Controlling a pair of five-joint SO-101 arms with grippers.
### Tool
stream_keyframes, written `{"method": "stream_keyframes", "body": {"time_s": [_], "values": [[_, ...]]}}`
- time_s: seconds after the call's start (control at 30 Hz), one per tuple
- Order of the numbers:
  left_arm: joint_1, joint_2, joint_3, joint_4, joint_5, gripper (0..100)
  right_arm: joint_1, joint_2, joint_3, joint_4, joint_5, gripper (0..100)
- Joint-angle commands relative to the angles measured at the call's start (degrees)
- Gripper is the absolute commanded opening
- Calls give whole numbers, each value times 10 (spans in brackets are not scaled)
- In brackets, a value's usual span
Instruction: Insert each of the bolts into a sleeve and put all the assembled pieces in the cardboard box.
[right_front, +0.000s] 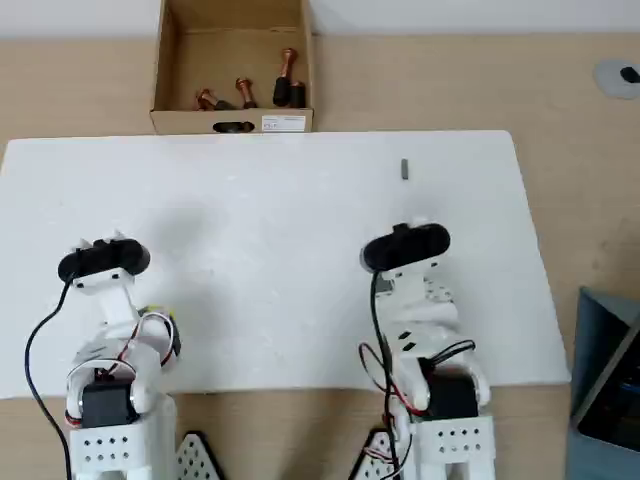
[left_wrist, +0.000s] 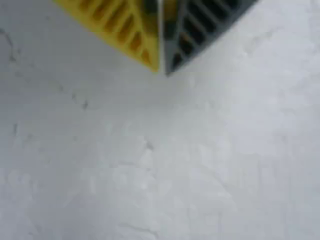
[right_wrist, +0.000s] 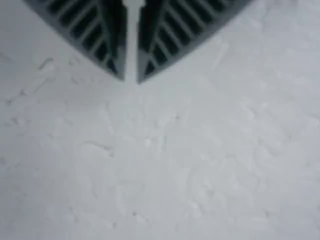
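Note:
The cardboard box (right_front: 170, 60) stands at the far edge of the table, beyond the white mat (right_front: 260, 200). Inside it lie four copper bolts in dark sleeves (right_front: 243, 93), near its front wall. A small grey piece (right_front: 404, 169) lies alone on the mat, far right of centre. My left gripper (left_wrist: 161, 69) is shut with nothing in it, its yellow and grey fingers meeting just above the bare mat. My right gripper (right_wrist: 130, 76) is shut too, empty, over bare mat. Both arms (right_front: 105, 262) (right_front: 405, 248) sit folded back at the near side.
A grey round object (right_front: 620, 76) lies on the wooden table at the far right. A dark blue bin (right_front: 605, 390) stands off the mat at the near right. The mat's middle is open white surface.

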Motion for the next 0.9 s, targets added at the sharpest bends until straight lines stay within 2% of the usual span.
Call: {"method": "stream_keyframes", "body": {"time_s": [0.0,0.27,0.47,0.87], "values": [[-6,-2,-4,-11,-1,5,-8,-66,1,1,4,9],[-6,-2,-4,-11,-1,5,-7,-62,1,5,3,9],[-6,-2,-4,-11,-1,5,-6,-65,1,59,3,10],[-6,-2,-4,-11,-1,5,-6,-65,1,58,4,10]]}}
